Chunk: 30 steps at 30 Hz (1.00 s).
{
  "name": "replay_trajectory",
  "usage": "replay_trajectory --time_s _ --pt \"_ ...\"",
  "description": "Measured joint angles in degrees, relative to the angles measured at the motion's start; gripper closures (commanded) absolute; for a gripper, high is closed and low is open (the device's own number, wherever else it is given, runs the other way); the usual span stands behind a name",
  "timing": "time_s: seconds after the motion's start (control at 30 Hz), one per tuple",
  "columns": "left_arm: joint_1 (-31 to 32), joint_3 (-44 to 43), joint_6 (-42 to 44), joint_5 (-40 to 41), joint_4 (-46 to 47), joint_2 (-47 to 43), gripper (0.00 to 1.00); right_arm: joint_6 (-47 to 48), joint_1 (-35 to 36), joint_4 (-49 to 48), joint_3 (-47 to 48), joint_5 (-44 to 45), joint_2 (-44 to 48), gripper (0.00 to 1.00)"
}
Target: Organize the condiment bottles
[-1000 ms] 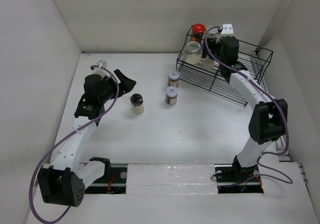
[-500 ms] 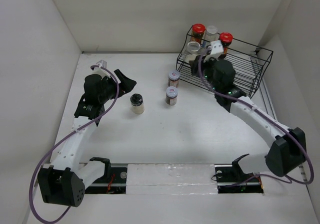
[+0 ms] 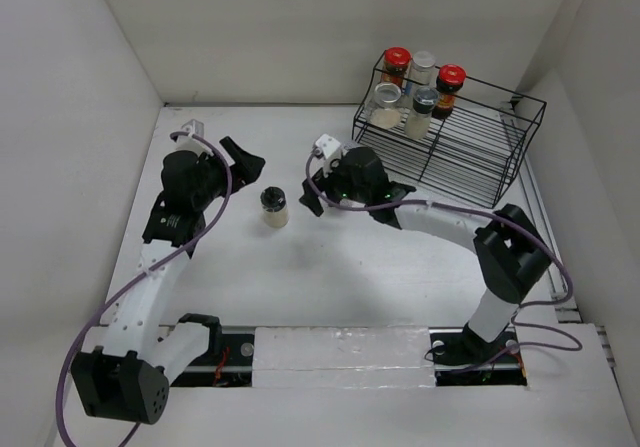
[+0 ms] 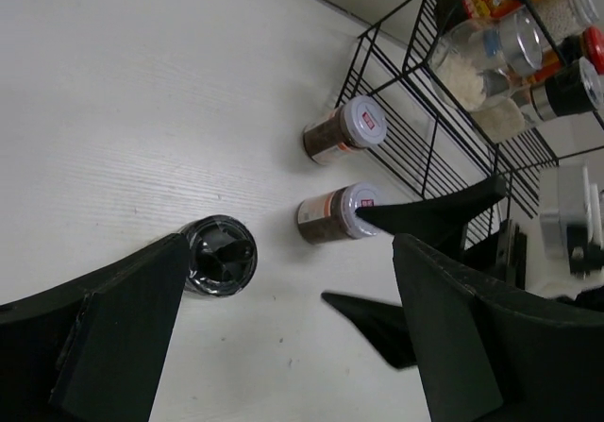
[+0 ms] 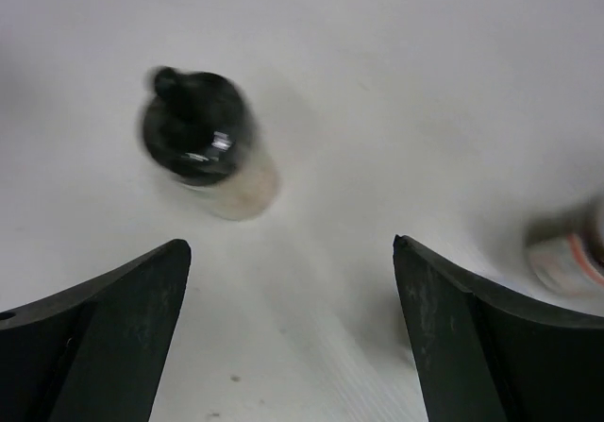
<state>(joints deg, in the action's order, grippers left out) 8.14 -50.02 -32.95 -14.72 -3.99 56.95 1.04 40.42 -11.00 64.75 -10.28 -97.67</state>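
Left pincer (image 4: 290, 243), right pincer (image 5: 293, 244) gape empty; round black-lidded glass jar (image 3: 273, 207) on matte table (image 3: 350, 267)

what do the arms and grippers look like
The left arm and right arm are white links with bulky black joints, a thin purple cable looping along each. The left gripper and right gripper carry matte black, wedge-shaped fingers, with a small white block at each wrist.

Black-lidded jar (image 3: 273, 207) free all round (open table (image 3: 330, 277)); right arm (image 3: 440, 219) crowds 2 silver-lidded jars (image 4: 343, 127) (image 4: 332, 214).
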Motion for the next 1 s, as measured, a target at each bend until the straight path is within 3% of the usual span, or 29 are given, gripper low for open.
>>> replay_trajectory --time_s 0.17,0.37,0.7,1.0 --pt "0.00 -0.15 -0.02 4.55 -0.63 -5.31 0.16 4.61 6.95 -0.81 6.36 -5.84 -5.20 0.02" --pt "0.00 -0.24 -0.02 5.81 -0.55 -6.84 0.16 8.66 10.08 -0.02 13.44 -7.54 -14.21 0.00" --pt "0.00 -0.24 0.00 5.16 -0.55 -6.34 0.16 9.22 10.64 0.26 20.74 -0.98 -19.98 0.00" --pt "0.00 -0.24 0.02 5.05 -0.55 -6.14 0.16 8.66 10.64 -2.82 16.68 5.22 -17.92 0.00"
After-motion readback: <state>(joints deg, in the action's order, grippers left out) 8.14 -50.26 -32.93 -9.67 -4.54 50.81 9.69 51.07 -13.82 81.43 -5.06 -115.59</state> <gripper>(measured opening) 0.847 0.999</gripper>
